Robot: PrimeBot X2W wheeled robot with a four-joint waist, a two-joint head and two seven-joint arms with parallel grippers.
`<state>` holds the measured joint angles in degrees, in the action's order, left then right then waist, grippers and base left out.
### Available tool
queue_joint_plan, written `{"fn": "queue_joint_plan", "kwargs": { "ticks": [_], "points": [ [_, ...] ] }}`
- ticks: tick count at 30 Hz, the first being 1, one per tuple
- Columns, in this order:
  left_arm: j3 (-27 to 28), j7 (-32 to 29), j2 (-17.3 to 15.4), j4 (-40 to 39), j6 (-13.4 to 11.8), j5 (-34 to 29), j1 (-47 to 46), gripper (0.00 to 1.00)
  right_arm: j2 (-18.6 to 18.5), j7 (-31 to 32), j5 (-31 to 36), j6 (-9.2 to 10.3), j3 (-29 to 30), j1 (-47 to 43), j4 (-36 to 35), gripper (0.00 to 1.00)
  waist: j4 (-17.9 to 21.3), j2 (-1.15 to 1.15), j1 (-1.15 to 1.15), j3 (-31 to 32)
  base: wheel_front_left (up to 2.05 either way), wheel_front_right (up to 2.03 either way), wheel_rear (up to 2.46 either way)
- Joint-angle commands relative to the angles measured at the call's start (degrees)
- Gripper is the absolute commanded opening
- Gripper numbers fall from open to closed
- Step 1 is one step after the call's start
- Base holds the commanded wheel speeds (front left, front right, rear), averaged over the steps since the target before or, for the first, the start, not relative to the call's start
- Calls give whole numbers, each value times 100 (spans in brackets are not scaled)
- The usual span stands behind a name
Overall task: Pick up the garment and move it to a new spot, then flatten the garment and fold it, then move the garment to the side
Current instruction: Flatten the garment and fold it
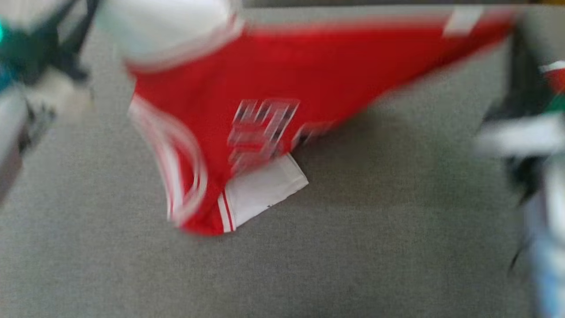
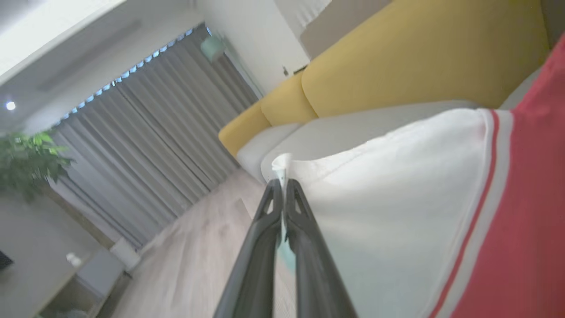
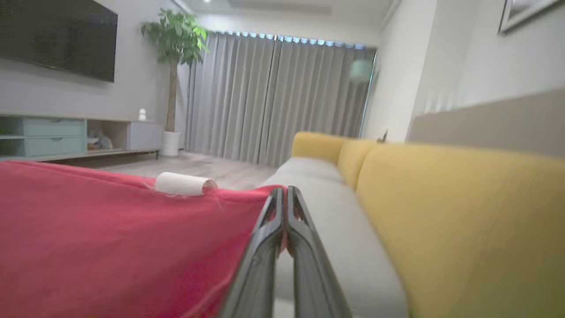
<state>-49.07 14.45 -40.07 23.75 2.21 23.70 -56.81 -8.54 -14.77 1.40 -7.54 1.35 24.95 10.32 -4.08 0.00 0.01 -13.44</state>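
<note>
A: Where's the garment point(image 1: 282, 79) hanging?
B: Over the sofa point(image 1: 397, 229), stretched; left end effector point(image 2: 282, 184) is pinching a white sleeve point(image 2: 375, 198), right end effector point(image 3: 284, 191) a red edge point(image 3: 238, 196).
A: Progress?
B: Lifted (blurry, though); flattening, folding, setting aside are waiting.

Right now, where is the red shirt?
In the head view the red shirt hangs across the top middle, stretched between the left tool and right tool, drooping toward the grey sofa seat.
</note>
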Motion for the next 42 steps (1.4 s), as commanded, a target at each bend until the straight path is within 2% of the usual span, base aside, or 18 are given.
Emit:
{"fn": "queue_joint_plan", "kwargs": {
  "ticks": [1, 7, 12, 16, 22, 27, 32, 35, 36, 37, 42],
  "points": [
    [338, 41, -175, -69, 19, -83, -449, 0, -154, -23, 42, 5, -85, 397, -191, 0, 40, 0, -1, -179, 0, 0, 0],
    [556, 52, 368, 471, 215, -676, -2311, 0, -1031, -23, 111, 5, -371, 3006, 634, 0, 173, 0, -1, -765, 0, 0, 0],
    [1137, 53, 672, 620, 22, -1114, -3507, 0, -1527, -23, 304, 5, -670, 4904, 1327, 0, 216, 0, -1, -1173, 0, 0, 0],
    [1334, 54, 715, 275, 85, -1319, -3561, 0, -1873, -23, 413, 5, -774, 5201, 1411, 0, 119, 0, -1, -1337, 0, 0, 0],
    [1353, 54, 550, -296, 222, -1480, -2543, 0, -2142, -23, 303, 5, -612, 4305, 1383, 0, -48, 0, -1, -1291, 0, 0, 0],
    [1441, 54, 344, -783, 152, -1447, -1253, 0, -2046, -23, 205, 5, -171, 2968, 1051, 0, -128, 0, -1, -903, 0, 0, 0],
    [1501, 54, 143, -1264, 25, -1266, 300, 0, -1765, -23, 120, 5, 369, 1293, 515, 0, -158, 0, -1, -289, 0, 0, 0],
    [1470, 54, 35, -1492, -72, -1111, 1340, 0, -1428, -23, 125, 5, 658, 149, 189, 0, -155, 0, -1, 117, 0, 0, 0],
    [1470, 54, 35, -1492, -72, -1111, 1340, 0, -1428, -23, 125, 5, 658, 149, 189, 0, -155, 0, -1, 117, 0, 0, 0],
    [1445, 54, -5, -1559, -101, -1048, 1695, 0, -1320, -22, 137, 5, 724, -224, 89, 0, -151, 0, -1, 228, 0, 0, 0],
    [1279, 54, -195, -2007, -429, -805, 3367, 0, -825, 137, 152, 5, 917, -1778, -479, 0, -106, 0, -1, 605, 0, 0, 0]
  ]
}}
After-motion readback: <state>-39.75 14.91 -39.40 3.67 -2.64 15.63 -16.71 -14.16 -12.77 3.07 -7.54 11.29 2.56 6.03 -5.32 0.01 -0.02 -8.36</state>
